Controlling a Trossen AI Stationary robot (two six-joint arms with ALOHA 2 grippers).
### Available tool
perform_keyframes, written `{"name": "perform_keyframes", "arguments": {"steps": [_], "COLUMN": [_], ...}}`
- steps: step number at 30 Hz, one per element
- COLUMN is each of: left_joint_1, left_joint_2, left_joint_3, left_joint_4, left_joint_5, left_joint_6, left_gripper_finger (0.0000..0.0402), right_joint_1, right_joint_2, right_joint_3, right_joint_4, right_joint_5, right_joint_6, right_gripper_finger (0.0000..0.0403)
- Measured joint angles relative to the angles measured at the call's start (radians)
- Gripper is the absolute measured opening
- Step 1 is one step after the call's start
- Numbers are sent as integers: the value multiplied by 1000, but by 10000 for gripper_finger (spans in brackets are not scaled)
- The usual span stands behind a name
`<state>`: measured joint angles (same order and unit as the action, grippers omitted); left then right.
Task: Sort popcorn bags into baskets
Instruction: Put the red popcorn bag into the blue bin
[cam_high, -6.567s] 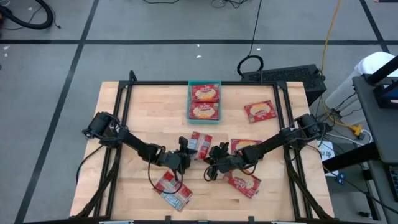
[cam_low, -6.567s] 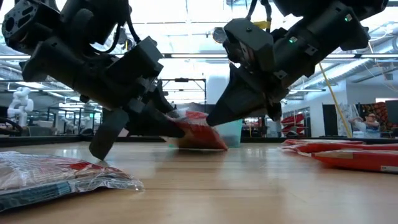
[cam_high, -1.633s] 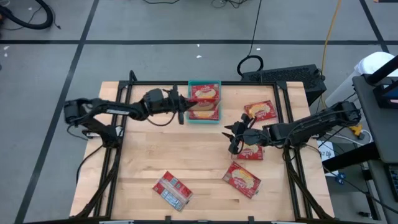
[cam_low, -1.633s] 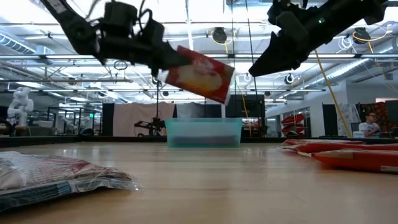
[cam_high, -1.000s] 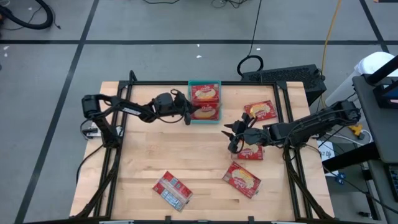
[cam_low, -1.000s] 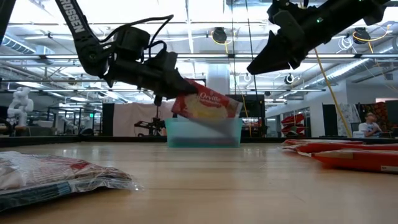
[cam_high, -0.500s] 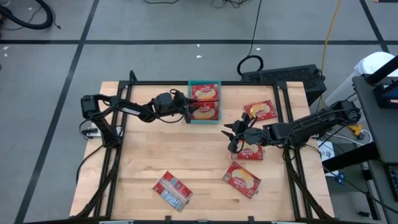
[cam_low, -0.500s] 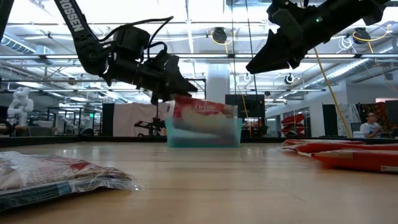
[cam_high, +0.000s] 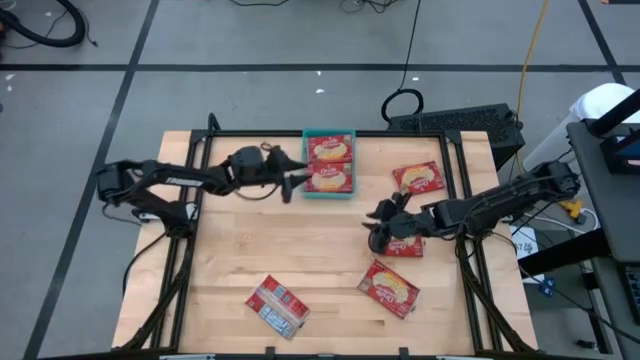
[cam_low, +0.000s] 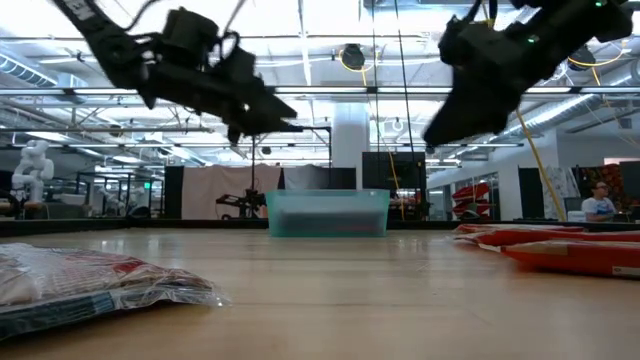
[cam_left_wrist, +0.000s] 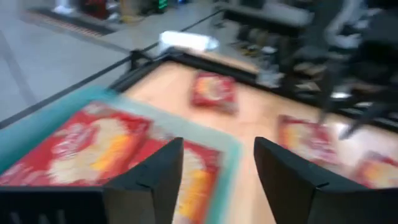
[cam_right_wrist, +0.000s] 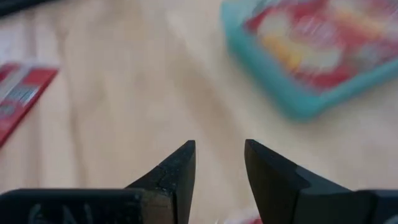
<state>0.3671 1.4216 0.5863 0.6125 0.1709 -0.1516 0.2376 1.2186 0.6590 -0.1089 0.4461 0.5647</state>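
Note:
The teal basket (cam_high: 304, 162) stands at the table's far middle, with red popcorn bags (cam_high: 329, 150) lying flat inside it; the left wrist view shows them (cam_left_wrist: 93, 137) close up. My left gripper (cam_high: 290, 182) hovers open just left of the basket and holds nothing (cam_left_wrist: 217, 146). My right gripper (cam_high: 376, 232) is open above the table right of centre (cam_right_wrist: 219, 146), beside a loose bag (cam_high: 410, 245) that lies under its arm. In the low view both grippers hang high above the wood, the left (cam_low: 285, 125) and the right (cam_low: 435, 140).
Loose bags lie flat on the table: one far right (cam_high: 418, 178), one near right (cam_high: 390, 288), one near the front edge (cam_high: 276, 305). Bare wood stretches between the basket and the front bags. A black frame borders the table.
The bag that my left gripper carried over the basket has come down flat into it. The gripper has let go and drawn back toward the table's left edge, rising. My right gripper has risen a little.

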Motion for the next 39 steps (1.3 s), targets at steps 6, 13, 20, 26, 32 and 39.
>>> {"name": "perform_keyframes", "arguments": {"steps": [6, 13, 20, 26, 32, 39], "left_joint_1": [-90, -197, -315, -364, -370, -370], "left_joint_2": [-134, -146, -142, -142, -142, -142], "left_joint_3": [-188, -304, -306, -306, -306, -306], "left_joint_4": [126, 228, 232, 235, 238, 238], "left_joint_5": [-33, -96, -184, -282, -286, -313], "left_joint_6": [-3, 2, 90, 121, 116, 117], "left_gripper_finger": [150, 138, 145, 145, 145, 145], "right_joint_1": [52, 134, 204, 207, 195, 196], "right_joint_2": [13, 38, 128, 215, 285, 333], "right_joint_3": [0, 0, 0, 0, 1, 2], "right_joint_4": [-139, -127, -124, -53, -36, -32], "right_joint_5": [-125, -270, -239, -122, -108, -48], "right_joint_6": [176, 186, -34, -216, -301, -353], "right_gripper_finger": [130, 130, 130, 130, 131, 130]}}
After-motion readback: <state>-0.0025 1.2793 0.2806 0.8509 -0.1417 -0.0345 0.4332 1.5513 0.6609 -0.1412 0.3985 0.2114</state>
